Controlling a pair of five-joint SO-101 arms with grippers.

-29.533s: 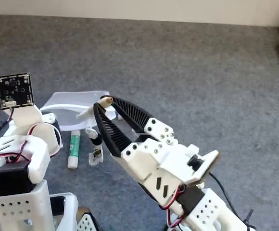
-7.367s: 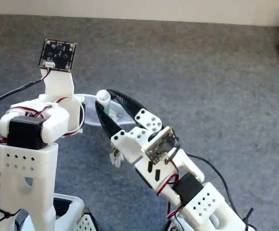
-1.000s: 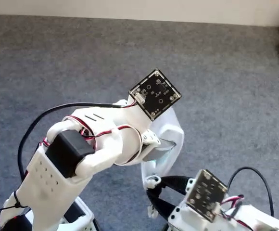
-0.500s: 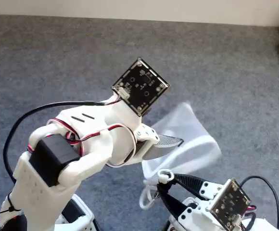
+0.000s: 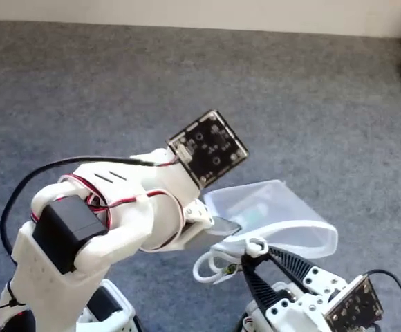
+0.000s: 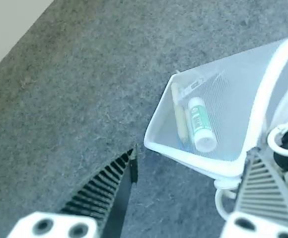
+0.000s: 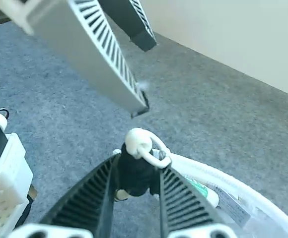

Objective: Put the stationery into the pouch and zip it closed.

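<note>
Surface: grey carpet across the whole work area, with a pale wall along its far edge.

Item: the white mesh pouch lies just beyond the right gripper, mouth towards it. A green-and-white glue stick and a slim pale pen or pencil lie inside, side by side.

Right gripper: jaws clamped on a black tab topped by a white ring, judged to be the zip pull. A white cord loop hangs beside it.

Left gripper: jaws spread wide, gripping nothing. The pouch's near rim is not yet between the fingers, and the right gripper sits close beside one of them.

Assessment: loading appears complete and the closing step is in hand. The next move calls for the left gripper to pinch the rim as an anchor while the right draws the pull along the track, keeping the mesh taut so that the slider does not snag
</note>
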